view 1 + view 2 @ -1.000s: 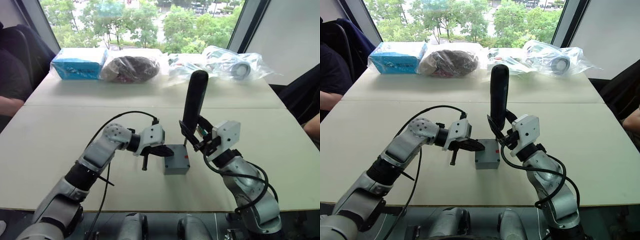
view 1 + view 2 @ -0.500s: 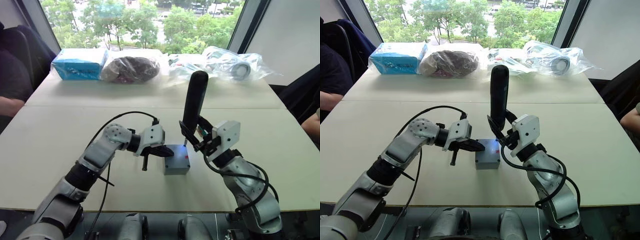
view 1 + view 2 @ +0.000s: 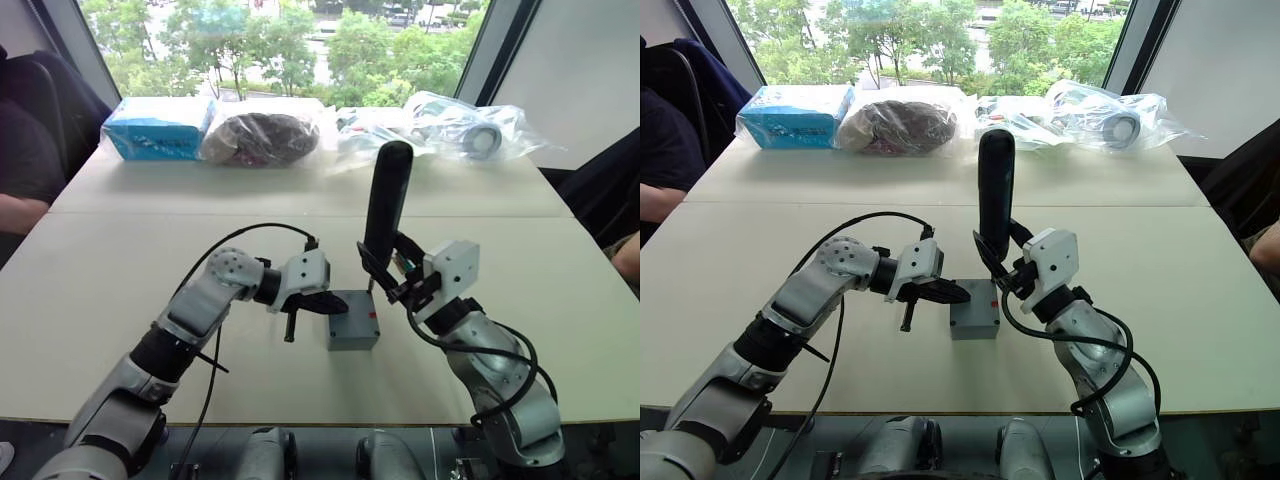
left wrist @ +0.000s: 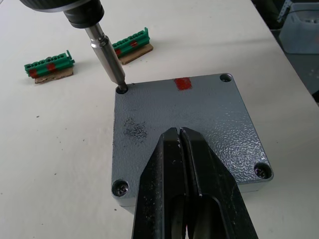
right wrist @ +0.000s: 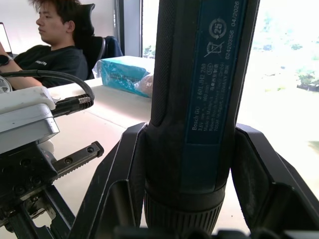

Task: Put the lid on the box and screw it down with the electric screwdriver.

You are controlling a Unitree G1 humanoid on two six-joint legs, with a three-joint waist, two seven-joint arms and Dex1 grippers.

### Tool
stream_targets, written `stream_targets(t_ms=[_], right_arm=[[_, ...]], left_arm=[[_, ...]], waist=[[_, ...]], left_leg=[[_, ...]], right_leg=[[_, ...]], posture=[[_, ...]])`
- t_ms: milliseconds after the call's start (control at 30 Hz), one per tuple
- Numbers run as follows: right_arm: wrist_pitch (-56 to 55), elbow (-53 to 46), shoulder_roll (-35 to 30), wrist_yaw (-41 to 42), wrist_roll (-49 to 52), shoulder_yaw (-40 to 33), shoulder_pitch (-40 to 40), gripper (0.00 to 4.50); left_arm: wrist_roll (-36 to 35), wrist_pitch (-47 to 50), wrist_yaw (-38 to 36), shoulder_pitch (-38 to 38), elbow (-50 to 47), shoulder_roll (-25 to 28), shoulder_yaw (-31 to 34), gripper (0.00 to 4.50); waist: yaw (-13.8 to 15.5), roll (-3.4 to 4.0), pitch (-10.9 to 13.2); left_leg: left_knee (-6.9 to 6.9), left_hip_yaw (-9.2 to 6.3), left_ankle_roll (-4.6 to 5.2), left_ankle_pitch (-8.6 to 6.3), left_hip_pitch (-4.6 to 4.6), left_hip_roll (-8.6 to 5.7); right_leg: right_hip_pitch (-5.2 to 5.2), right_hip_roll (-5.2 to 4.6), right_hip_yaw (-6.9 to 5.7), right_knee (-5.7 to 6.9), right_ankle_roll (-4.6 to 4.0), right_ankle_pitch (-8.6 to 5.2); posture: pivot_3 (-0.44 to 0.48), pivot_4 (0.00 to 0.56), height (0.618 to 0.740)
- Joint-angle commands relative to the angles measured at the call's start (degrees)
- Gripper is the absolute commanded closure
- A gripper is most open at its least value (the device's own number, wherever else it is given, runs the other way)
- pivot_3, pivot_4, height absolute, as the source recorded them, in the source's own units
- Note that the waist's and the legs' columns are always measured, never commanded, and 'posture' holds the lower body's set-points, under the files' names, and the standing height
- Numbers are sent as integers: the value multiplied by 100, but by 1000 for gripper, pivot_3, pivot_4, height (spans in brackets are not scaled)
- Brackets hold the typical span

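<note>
The box (image 3: 353, 320) is sitting near the middle of the table (image 3: 120, 270), and everything here is placed relative to it. The lid (image 4: 184, 124) is lying flat on top of the box, edges lined up, with a small red mark (image 4: 182, 83) near one edge. Screws are sitting in two corner holes on the side nearest the left wrist camera, and a third corner also looks filled. The right gripper (image 3: 1002, 268), just to the right of the box, is pinching the electric screwdriver (image 3: 386, 205) between its two fingers (image 5: 119, 174), holding it close to upright with the dark body rising well above the box. The metal bit (image 4: 107, 59) is angling down and its tip is sitting in the lid's fourth corner hole, on the far right of the box as the head views show it. The left gripper (image 4: 180, 144) is reaching in from the left of the box, fingers pressed together, tips resting over the lid top near its middle. Two green connector strips (image 4: 49, 63) are lying on the table to the right of the box. Plastic-wrapped items and a blue packet (image 3: 158, 125) are lying well beyond the box, along the far edge by the window. A seated person (image 5: 50, 45) is showing past the far left side of the table.
</note>
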Motion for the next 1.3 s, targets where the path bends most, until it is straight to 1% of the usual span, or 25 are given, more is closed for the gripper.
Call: stream_targets(t_ms=[33, 133, 233, 333, 400, 533, 600, 667, 733, 767, 833, 900, 967, 1067, 1133, 1300], right_arm=[[554, -146, -63, 9, 313, -195, -190, 2650], [1122, -497, -241, 28, 742, -505, -729, 2650], [1771, -705, -383, -106, 1692, -1162, -1709, 2650], [2210, -603, -429, -391, 2642, -1760, -2468, 2650], [2431, -491, -539, -522, 3003, -2009, -2832, 2650], [2715, -98, -709, -989, 3950, -2650, -3382, 2650], [3000, 192, -1022, -1259, 4417, -3033, -3403, 2650], [3388, 552, -1431, -1597, 5120, -3372, -3389, 2650], [4148, 1302, -2264, -2004, 6187, -3662, -3327, 2650], [4455, 1631, -2651, -2110, 6513, -3738, -3280, 2650], [4877, 2006, -3341, -2035, 6521, -3731, -3114, 2650], [5360, 2367, -4017, -1782, 6293, -3594, -2856, 2650], [6014, 3086, -4423, -1852, 6364, -3464, -2683, 2650], [6322, 3574, -4671, -1436, 6031, -3232, -2421, 2650], [6477, 3914, -4838, -963, 5646, -2831, -2271, 2650], [6544, 4510, -4872, -282, 4851, -2079, -2459, 2650]], left_arm=[[200, 51, -9, 117, 190, 46, -181, 4500], [209, 19, -20, 122, 218, 68, -175, 4500], [231, -8, -11, 103, 269, 89, -150, 4500], [229, -22, -4, 91, 302, 83, -133, 4500], [182, -18, 23, 92, 332, 59, -71, 4500], [-366, 483, 124, 8, 247, -104, 425, 4500], [-747, 836, 136, -82, 143, -141, 757, 4500], [-1067, 1143, 103, -166, -6, -101, 1023, 4500], [-1425, 1469, -22, -252, -304, 47, 1288, 4500], [-1553, 1579, -72, -282, -446, 127, 1376, 4500], [-1694, 1712, -130, -331, -715, 284, 1432, 4500], [-1857, 1811, -274, -364, -1063, 471, 1423, 4500], [-1953, 1823, -426, -346, -1389, 621, 1351, 4500], [-1941, 1789, -414, -348, -1563, 639, 1230, 4500], [-1881, 1720, -343, -385, -1529, 533, 1127, 4500], [-1633, 1492, -192, -294, -1375, 447, 934, 4500]], waist=[[0, 5, 3], [-4, 15, 10], [-28, 45, 37], [-21, 54, 45], [-17, 53, 45], [-61, 54, 53], [-56, 53, 75], [-54, 47, 103], [-63, 52, 137], [-59, 50, 161], [-65, 50, 183], [-90, 64, 192], [-107, 68, 200], [-115, 65, 202], [-116, 67, 202], [-113, 69, 205]], left_leg=[[-1, 0, 0, 0, 0, 0], [-2, 1, 0, 0, -2, -1], [-6, 1, 0, 0, -7, -1], [-5, 3, -7, 8, -53, -7], [-7, -3, -11, 11, -69, -5], [-14, -3, -9, 12, -74, -5], [-10, -3, -9, 14, -76, -7], [-7, -4, -8, 14, -81, -9], [-6, -3, -7, 14, -86, -10], [-3, -2, -7, 14, -91, -11], [-4, -1, -7, 15, -95, -11], [-5, 1, -7, 15, -101, -11], [-6, 6, -5, 15, -106, -12], [-2, 9, -3, 15, -107, -9], [0, 11, -2, 15, -105, -9], [3, 14, -2, 15, -106, -5]], right_leg=[[0, -1, 0, -1, 0, 0], [-3, -4, 0, -2, 0, 0], [-7, -7, 0, -5, -1, 0], [-34, -14, -2, 4, -5, 6], [-48, -12, -15, 6, -3, 7], [-48, -10, -21, 6, -2, 7], [-48, -11, -22, 7, -3, 7], [-49, -12, -23, 7, -3, 7], [-52, -13, -23, 7, 0, 8], [-55, -13, -23, 8, 9, 13], [-58, -14, -27, 6, 14, 16], [-63, -11, -29, 4, 17, 17], [-68, -5, -29, 3, 23, 17], [-67, 9, -30, 3, 25, 18], [-68, 18, -30, 7, 26, 18], [-81, 44, -17, 17, 33, 19]], posture=[[0, 150, 740], [0, 150, 740], [0, 150, 740], [0, 150, 740], [0, 150, 740], [0, 150, 740], [0, 150, 740], [0, 150, 740], [0, 150, 740], [0, 150, 740], [0, 150, 740], [0, 150, 740], [0, 150, 740], [0, 150, 740], [0, 150, 740], [0, 150, 740]])
